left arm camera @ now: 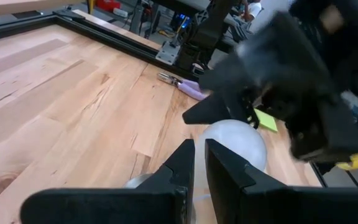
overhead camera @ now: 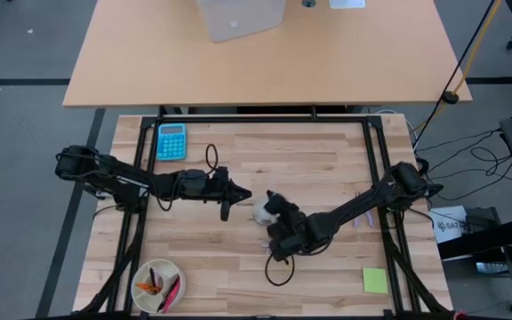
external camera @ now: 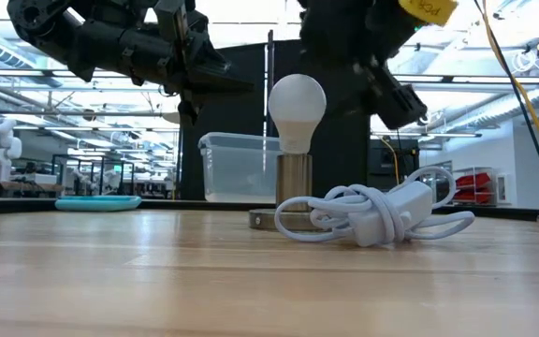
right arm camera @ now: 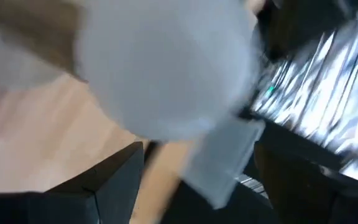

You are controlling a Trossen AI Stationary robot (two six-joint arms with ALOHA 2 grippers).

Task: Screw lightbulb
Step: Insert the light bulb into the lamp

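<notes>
The white lightbulb (external camera: pixel 297 101) stands upright with its base in a silvery socket post (external camera: pixel 295 178) on a flat disc (external camera: pixel 262 221) at mid-table. It also shows in the high view (overhead camera: pixel 261 210). A white coiled cable (external camera: pixel 372 212) lies beside the socket. My right gripper (overhead camera: pixel 278 212) is open just right of the bulb; in its wrist view the globe (right arm camera: pixel 166 62) looms ahead of the spread fingers. My left gripper (overhead camera: pixel 241 195) is shut, level, just left of the bulb (left arm camera: pixel 235 142), pointing at it.
A teal calculator (overhead camera: pixel 172 140) lies at the far left. A bowl of pens (overhead camera: pixel 156 286) sits at the near left. A yellow-green note (overhead camera: pixel 374 281) is at the near right and a purple tool (overhead camera: pixel 363 218) at the right. A clear plastic bin (external camera: pixel 237 167) stands behind the table.
</notes>
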